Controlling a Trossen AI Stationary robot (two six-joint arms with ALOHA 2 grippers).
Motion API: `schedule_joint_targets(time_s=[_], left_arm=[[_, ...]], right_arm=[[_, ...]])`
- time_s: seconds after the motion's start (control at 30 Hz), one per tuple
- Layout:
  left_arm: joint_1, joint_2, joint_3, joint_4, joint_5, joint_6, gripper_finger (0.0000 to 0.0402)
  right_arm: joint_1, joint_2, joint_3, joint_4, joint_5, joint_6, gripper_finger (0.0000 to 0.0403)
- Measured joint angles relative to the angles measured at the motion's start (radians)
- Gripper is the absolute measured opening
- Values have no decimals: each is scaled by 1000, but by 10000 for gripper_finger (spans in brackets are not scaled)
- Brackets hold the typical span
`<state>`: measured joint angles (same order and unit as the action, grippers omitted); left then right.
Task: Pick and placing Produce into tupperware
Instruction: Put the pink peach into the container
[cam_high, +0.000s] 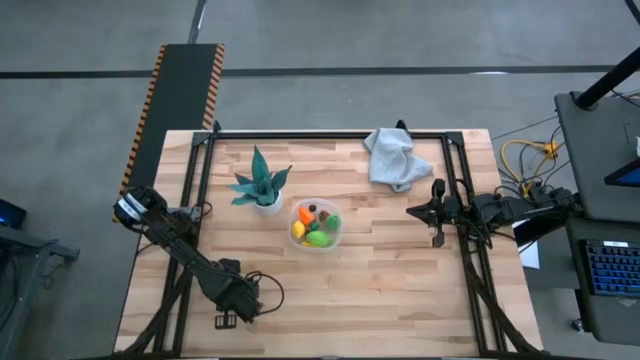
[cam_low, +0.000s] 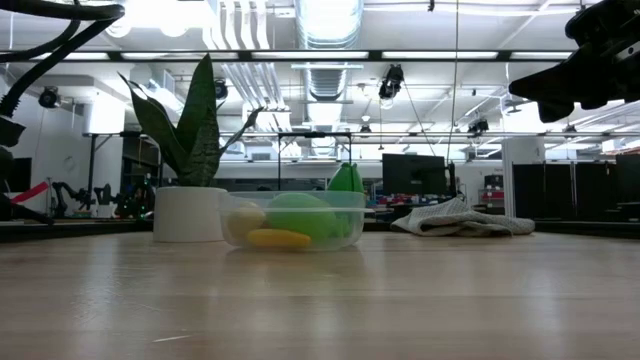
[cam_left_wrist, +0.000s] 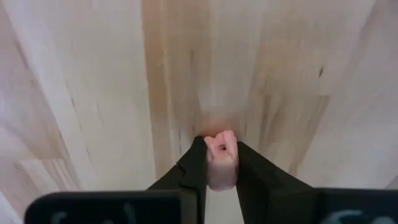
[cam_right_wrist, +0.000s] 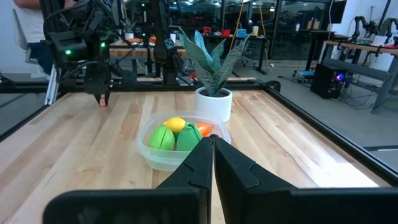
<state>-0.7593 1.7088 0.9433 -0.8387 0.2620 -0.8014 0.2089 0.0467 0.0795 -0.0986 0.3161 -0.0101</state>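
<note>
Down at the desk's (cam_high: 400, 290) near-left corner, the left gripper (cam_left_wrist: 221, 163) pinches a pink piece (cam_left_wrist: 221, 160), probably produce. The tub (cam_high: 315, 226), holding green, yellow and orange pieces, lies well apart toward the desk's middle, just beside the potted plant (cam_high: 262, 185). The right gripper (cam_right_wrist: 212, 144) hovers closed, right of the tub.

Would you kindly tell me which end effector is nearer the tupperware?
Right. The right end effector hovers beside the tupperware, towards the cloth side; the left end effector sits farther off at the table's near-left corner.
</note>
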Motion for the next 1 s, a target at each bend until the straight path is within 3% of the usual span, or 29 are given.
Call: schedule_joint_targets(time_s=[0.27, 0.47, 0.63, 0.83, 1.0], left_arm=[[73, 1, 30, -3, -48, 211, 37], [192, 1, 67, 37, -228, 385, 37], [272, 3, 131, 45, -299, 494, 34], [301, 2, 185, 38, -329, 573, 33], [333, 2, 232, 42, -474, 679, 32]], right_arm=[[0, 0, 0, 1, 0, 1, 9], [0, 0, 0, 4, 0, 1, 9], [0, 0, 0, 4, 0, 1, 9], [0, 0, 0, 1, 0, 1, 9], [0, 0, 0, 0, 0, 1, 9]])
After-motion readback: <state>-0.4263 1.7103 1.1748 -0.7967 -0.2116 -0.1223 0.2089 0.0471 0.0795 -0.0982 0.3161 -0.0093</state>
